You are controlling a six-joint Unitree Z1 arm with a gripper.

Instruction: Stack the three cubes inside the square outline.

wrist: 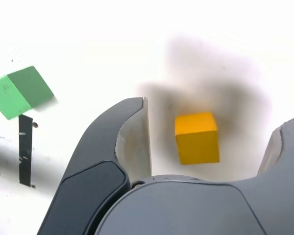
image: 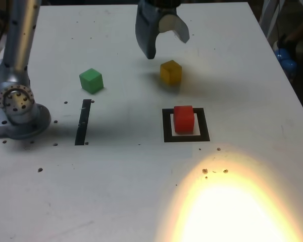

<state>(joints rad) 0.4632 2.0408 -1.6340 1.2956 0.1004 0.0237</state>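
Observation:
My gripper (image: 166, 44) hangs open above the table, a little behind the yellow cube (image: 170, 71), and holds nothing. In the wrist view the yellow cube (wrist: 197, 138) lies on the table between the two spread fingers of the gripper (wrist: 218, 112), touching neither. The red cube (image: 183, 119) stands inside the square outline (image: 166, 127). The green cube (image: 91, 80) sits apart towards the exterior view's left, and shows in the wrist view as the green cube (wrist: 22, 92).
A straight black strip (image: 83, 122) lies in front of the green cube, also visible as the strip (wrist: 25, 149). The arm's base (image: 17, 108) stands at the exterior view's left. A bright glare patch (image: 237, 201) covers the near table. Small dark specks dot the surface.

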